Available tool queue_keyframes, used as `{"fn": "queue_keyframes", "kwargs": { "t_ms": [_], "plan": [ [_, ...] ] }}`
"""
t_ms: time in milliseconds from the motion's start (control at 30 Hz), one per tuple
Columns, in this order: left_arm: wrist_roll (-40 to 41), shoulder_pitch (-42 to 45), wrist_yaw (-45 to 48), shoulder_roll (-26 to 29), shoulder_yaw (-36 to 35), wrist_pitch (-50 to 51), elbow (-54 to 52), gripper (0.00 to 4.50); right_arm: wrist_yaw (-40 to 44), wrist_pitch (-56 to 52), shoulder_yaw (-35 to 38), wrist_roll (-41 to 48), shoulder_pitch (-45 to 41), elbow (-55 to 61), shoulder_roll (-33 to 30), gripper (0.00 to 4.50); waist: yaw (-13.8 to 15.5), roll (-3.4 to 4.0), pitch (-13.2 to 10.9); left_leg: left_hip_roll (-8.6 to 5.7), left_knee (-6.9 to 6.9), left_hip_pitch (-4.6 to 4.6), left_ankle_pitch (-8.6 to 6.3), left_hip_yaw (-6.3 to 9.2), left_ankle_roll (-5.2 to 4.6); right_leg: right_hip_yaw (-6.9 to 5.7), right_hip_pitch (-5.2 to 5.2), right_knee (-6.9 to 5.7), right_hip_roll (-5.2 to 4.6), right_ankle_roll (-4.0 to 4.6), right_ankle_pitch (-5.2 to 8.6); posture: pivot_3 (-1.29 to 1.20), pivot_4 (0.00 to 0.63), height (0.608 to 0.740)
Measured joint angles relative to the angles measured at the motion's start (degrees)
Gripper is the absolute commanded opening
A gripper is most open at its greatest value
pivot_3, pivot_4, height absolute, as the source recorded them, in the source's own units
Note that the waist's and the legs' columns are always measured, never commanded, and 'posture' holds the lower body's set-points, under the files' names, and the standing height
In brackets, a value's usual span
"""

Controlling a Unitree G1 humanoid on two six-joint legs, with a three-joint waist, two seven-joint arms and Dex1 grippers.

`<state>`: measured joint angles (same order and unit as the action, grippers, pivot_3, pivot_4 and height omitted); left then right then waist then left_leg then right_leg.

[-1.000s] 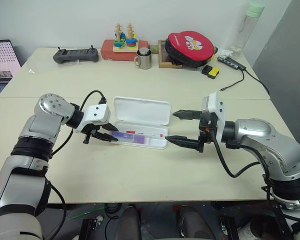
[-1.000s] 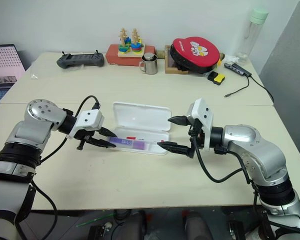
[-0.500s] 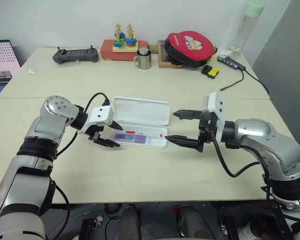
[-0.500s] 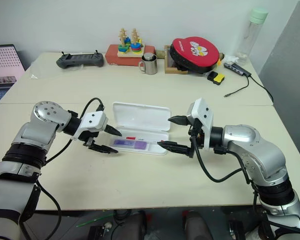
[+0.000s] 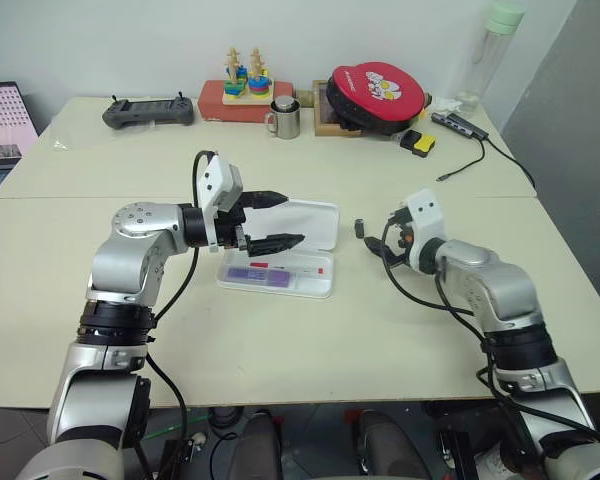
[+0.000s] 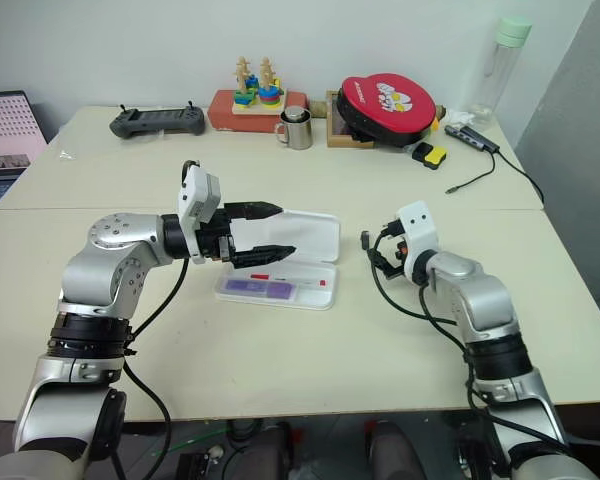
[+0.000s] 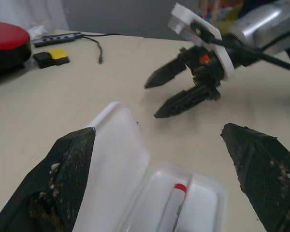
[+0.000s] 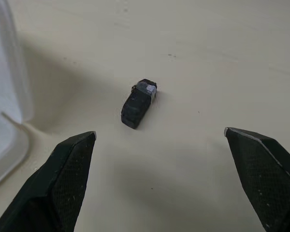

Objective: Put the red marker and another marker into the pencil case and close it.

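1. The pencil case lies open on the bench, its lid tipped back on the far side of its tray. It looks like thin, stiff, light plastic, so I judge it will slide under a push unless it is steadied. The best place to press is probably the lid's free far edge, folding it forward over the tray.
2. The red marker lies lengthwise in the tray, towards the case's right end. It is slim, smooth, light and likely to roll, though the tray walls hold it.
3. The purple highlighter lies in the same tray at the case's left end. It is chunky and flat-sided, so it should sit still.
4. The left gripper hovers above the case, over the lid. Its jaws are spread wide and empty.
5. The right gripper sits just beside the case's right end, low over the bench, jaws wide apart and holding nothing. A small black object lies on the bench between its fingers; what it is I cannot tell.
6. Count: one pencil case, one red marker, one purple highlighter, two grippers. Both pens appear to be in the case, and by my reading only the closing is left.
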<state>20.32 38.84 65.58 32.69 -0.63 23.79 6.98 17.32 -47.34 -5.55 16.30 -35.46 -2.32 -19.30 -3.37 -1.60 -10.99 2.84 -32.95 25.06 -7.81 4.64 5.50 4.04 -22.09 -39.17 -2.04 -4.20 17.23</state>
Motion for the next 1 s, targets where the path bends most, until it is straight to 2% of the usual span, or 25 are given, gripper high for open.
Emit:
{"fn": "queue_keyframes", "kwargs": {
  "t_ms": [300,400,433,600,633,800,933,1000],
  "plan": [
    [-1.42,-0.46,-7.55,-4.54,1.63,0.37,-1.71,4.47,-0.79,3.49,-0.34,-3.68,-4.03,-7.88,4.96,4.50,0.20,0.00,0.00,-0.03,-0.01,-0.01,0.00,0.01,0.00,-0.01,0.07,0.06,-0.01,-0.02,-0.02,0.00,0.150,0.740],
    [-3.00,1.76,-11.16,-8.74,3.41,-0.82,0.36,4.50,-2.74,5.53,-0.58,-6.49,-5.76,-14.97,6.49,4.02,0.51,0.00,0.00,-0.04,-0.03,-0.02,0.00,0.00,0.00,0.00,0.09,0.08,-0.01,-0.07,-0.05,0.00,0.150,0.740],
    [-3.40,2.05,-11.32,-9.22,4.22,-1.11,0.45,4.50,-3.22,6.83,-0.54,-7.04,-5.91,-16.25,7.09,3.73,0.39,0.00,0.00,-0.03,-0.03,-0.03,0.00,0.00,0.00,0.00,0.09,0.07,-0.01,-0.06,-0.05,0.00,0.150,0.740],
    [-3.80,2.83,-12.55,-10.42,4.96,-1.84,1.69,4.50,-3.62,10.59,0.11,-8.37,-6.75,-19.79,7.85,2.46,0.02,0.00,0.01,-0.03,0.01,-0.08,0.00,0.00,0.00,0.01,0.09,0.05,-0.01,-0.06,-0.05,0.00,0.150,0.740],
    [-3.82,2.95,-12.62,-10.44,4.96,-1.95,2.29,4.50,-3.66,10.90,0.30,-8.44,-6.85,-20.16,8.08,2.33,0.01,0.00,0.01,-0.03,0.01,-0.09,0.01,0.00,0.00,0.01,0.10,0.05,-0.01,-0.06,-0.05,0.00,0.150,0.740],
    [-4.54,3.01,-12.99,-10.48,5.05,-2.93,4.59,4.50,-3.75,11.43,1.10,-8.64,-6.86,-20.53,8.56,0.98,0.07,0.00,0.01,-0.04,0.00,-0.09,0.01,0.00,0.01,0.00,0.12,0.06,-0.01,-0.07,-0.05,0.00,0.150,0.740],
    [-4.83,3.21,-13.07,-11.03,5.17,-3.26,5.06,4.50,-3.70,11.67,1.18,-8.88,-6.86,-20.53,8.71,0.24,0.08,0.00,0.01,-0.04,0.01,-0.08,0.01,0.00,0.01,0.00,0.12,0.08,-0.01,-0.07,-0.05,0.00,0.150,0.740],
    [-4.91,3.54,-13.20,-11.56,5.18,-3.55,5.35,4.50,-3.69,11.82,1.21,-9.03,-6.85,-20.53,8.77,0.20,0.08,0.01,0.01,-0.04,0.01,-0.09,0.01,0.00,0.01,0.00,0.12,0.08,-0.01,-0.07,-0.05,0.00,0.150,0.740]
  ]
}}
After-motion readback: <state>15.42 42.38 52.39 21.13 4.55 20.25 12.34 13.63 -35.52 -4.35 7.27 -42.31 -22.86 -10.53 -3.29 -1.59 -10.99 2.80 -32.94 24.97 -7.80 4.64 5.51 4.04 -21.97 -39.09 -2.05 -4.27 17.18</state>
